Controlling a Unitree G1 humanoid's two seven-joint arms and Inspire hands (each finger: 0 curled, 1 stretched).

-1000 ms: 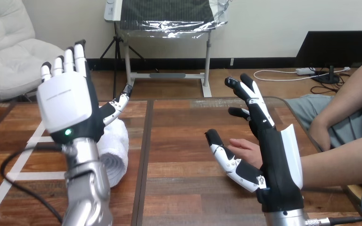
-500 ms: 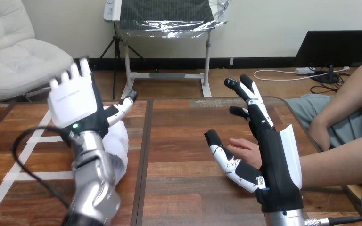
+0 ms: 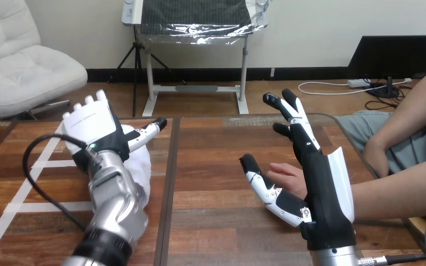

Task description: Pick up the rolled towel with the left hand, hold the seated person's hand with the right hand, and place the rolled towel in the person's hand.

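Left hand (image 3: 91, 124), fingers apart, hangs over the rolled towel (image 3: 140, 163) on the table (image 3: 216, 149) at left — right hand (image 3: 321, 194), fingers splayed, stands beside the person's hand (image 3: 286, 173).

Small illegible print on left hand (image 3: 91, 124)

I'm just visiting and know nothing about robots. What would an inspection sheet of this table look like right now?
Surface: wooden table, with white tape lines at its left.
Job's things: rolled towel, white, lying on the table, partly hidden behind the left hand and arm; person's hand resting beside the right hand's palm, apart from the towel.
Clutter: nothing seen.
Hands: left hand open, fingers straight, over the towel; right hand open, upright, fingers not curled round the person's hand.
Cables: nothing seen besides the robot's own.
Surroundings: person's forearm reaches in from the right.
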